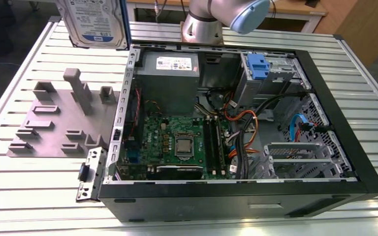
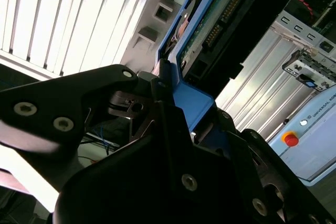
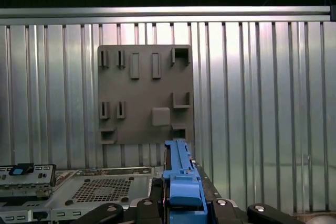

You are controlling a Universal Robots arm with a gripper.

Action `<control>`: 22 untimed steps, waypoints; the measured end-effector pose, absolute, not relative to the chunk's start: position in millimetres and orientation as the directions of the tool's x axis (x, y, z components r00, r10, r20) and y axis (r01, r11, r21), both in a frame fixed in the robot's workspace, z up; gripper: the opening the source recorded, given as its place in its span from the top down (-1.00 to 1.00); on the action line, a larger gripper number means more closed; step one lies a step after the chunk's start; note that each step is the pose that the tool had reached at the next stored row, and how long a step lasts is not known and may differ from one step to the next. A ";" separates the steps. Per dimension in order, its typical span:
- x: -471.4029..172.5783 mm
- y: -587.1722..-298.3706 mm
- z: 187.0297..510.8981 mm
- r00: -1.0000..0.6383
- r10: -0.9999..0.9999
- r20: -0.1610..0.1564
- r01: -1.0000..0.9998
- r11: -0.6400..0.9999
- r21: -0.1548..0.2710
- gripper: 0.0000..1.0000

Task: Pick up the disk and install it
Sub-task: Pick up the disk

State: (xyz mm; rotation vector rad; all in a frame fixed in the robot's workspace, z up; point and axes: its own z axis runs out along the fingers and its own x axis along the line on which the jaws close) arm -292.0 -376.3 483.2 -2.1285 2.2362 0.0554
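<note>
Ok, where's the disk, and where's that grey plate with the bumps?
the disk (image 1: 92,19): exterior view, on its labelled face.
grey plate (image 1: 52,123): exterior view, on its flat middle.

Blue-framed labelled disk (image 1: 94,22), upright, aloft

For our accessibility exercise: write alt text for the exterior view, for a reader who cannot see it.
A labelled disk is held high at the exterior view's left, above a slatted metal table. Below it lies a grey fixture plate, beside an open computer case; the arm rises beyond the case.
</note>
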 end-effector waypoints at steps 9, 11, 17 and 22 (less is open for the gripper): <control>-282.4 -376.3 483.1 -0.049 -0.997 -0.064 -0.999 0.050 -0.011 0.26; -279.8 -376.3 483.2 -0.049 -0.997 -0.064 -0.999 0.050 -0.011 0.26; -273.4 -376.3 483.2 -0.049 -0.997 -0.064 -0.999 0.050 -0.011 0.26; -269.3 -376.3 483.2 -0.049 -0.997 -0.064 -0.999 0.050 -0.011 0.26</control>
